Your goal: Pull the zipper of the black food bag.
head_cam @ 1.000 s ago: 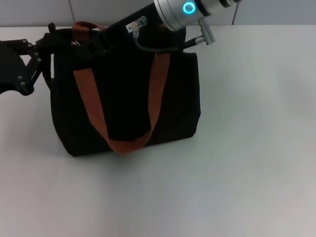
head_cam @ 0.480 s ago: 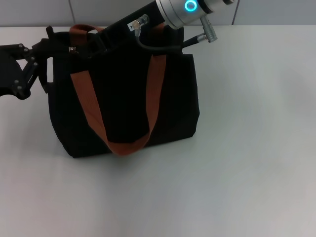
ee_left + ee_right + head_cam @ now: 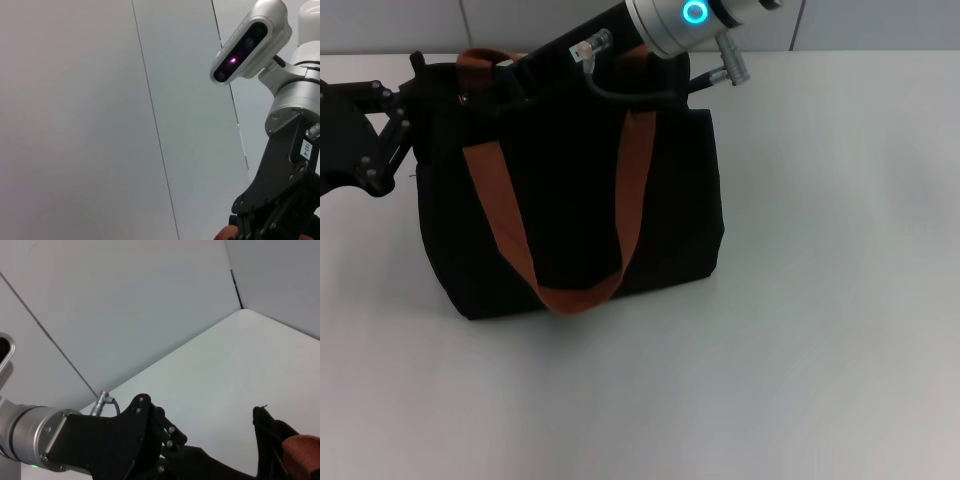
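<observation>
The black food bag [image 3: 580,200] stands upright on the white table [image 3: 800,300], left of centre in the head view. Its rust-orange handles [image 3: 500,210] hang down the front. My left gripper [image 3: 415,85] is shut on the bag's top left end. My right gripper [image 3: 505,85] reaches in from the upper right and sits on the bag's top edge near that end. I cannot make out the zipper pull; it is lost against the black top. The right wrist view shows the bag's corner [image 3: 272,432] and a handle end [image 3: 302,450].
A grey panelled wall [image 3: 380,20] runs behind the table. The right arm's silver wrist [image 3: 685,20] with a cable crosses above the bag; it also shows in the left wrist view [image 3: 292,100]. Bare table lies to the right and in front.
The bag's top, my left gripper and my right arm have all shifted slightly to the left. The bag's left side has moved with them.
</observation>
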Robot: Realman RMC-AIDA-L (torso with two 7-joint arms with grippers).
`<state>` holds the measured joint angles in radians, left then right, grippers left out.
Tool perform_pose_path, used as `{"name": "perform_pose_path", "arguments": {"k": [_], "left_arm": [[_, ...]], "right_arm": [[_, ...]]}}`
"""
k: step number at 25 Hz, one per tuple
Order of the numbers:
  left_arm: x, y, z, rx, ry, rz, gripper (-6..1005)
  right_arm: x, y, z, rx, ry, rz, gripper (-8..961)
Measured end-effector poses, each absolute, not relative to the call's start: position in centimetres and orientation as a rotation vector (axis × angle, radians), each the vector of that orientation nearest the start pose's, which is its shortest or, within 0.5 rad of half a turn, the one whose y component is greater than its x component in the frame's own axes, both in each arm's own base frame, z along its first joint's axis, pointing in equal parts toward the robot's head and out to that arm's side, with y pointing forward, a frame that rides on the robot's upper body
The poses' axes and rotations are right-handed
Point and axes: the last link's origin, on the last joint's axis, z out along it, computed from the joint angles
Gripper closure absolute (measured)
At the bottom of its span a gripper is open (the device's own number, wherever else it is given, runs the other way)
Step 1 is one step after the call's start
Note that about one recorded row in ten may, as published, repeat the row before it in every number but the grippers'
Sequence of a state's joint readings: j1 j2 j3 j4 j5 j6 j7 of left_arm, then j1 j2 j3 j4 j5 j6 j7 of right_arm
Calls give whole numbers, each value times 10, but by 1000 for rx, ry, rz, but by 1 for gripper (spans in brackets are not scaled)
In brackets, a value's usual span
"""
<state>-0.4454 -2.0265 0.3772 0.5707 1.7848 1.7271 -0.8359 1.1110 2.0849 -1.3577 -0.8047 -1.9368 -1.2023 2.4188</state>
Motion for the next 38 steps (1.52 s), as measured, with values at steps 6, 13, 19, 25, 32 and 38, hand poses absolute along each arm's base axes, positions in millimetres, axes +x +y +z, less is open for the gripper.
{"name": "perform_pose_path", "arguments": {"k": [6,13,19,25,32,38], "left_arm": [[-287,313,68,-2282,-62,-922,874],[-286,314,69,-2277,-63,-926,872],[-285,315,69,-2277,-60,-926,870],[-285,317,70,-2274,-63,-923,868],[-286,318,71,-2272,-72,-918,866],[-288,320,73,-2256,-86,-910,864]], "right_arm": [[2,410,-72,-2945,819,294,955],[6,413,-72,-2912,825,245,954],[12,414,-72,-2894,844,211,954],[21,416,-66,-2842,871,172,950],[33,416,-50,-2770,889,167,943],[50,414,-38,-2713,914,140,937]]}}
